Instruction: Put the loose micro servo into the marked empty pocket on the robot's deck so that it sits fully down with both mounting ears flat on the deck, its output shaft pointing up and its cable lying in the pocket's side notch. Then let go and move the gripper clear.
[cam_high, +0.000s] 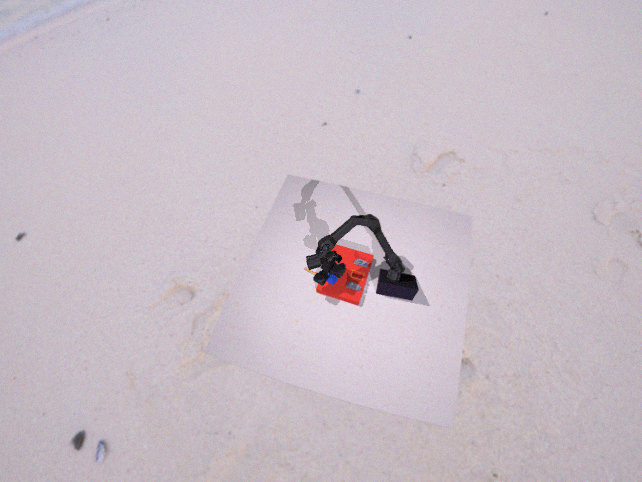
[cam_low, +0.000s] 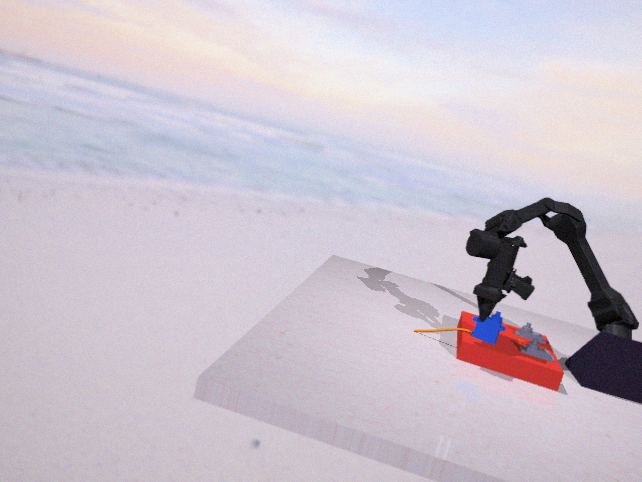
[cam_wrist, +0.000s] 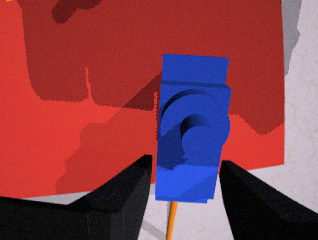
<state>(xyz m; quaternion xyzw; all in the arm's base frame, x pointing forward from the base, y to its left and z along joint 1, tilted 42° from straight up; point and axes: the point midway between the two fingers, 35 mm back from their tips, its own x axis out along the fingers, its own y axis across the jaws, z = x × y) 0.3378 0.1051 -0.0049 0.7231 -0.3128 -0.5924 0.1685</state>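
Observation:
The loose blue micro servo (cam_high: 331, 279) (cam_low: 487, 330) (cam_wrist: 192, 175) rests on the red deck (cam_high: 339, 297) (cam_low: 508, 365) (cam_wrist: 30, 155) near its outer edge. Its output shaft points up, and it looks slightly tilted. Its orange cable (cam_high: 310, 270) (cam_low: 438, 329) (cam_wrist: 171, 220) runs out past the deck edge. My gripper (cam_high: 330, 274) (cam_low: 483, 318) (cam_wrist: 186, 165) is partly open, with one finger on each side of the servo's cable end. Narrow gaps show in the wrist view. The marked pocket, outlined in orange (cam_high: 356, 274), lies between two grey servos and looks empty.
The grey servos (cam_high: 361, 263) (cam_high: 353, 285) stand on the deck's base side. The dark arm base (cam_high: 396, 287) (cam_low: 606, 368) is beyond them. The deck rests on a pale slab (cam_high: 311, 352) (cam_low: 311, 373) with visible edges.

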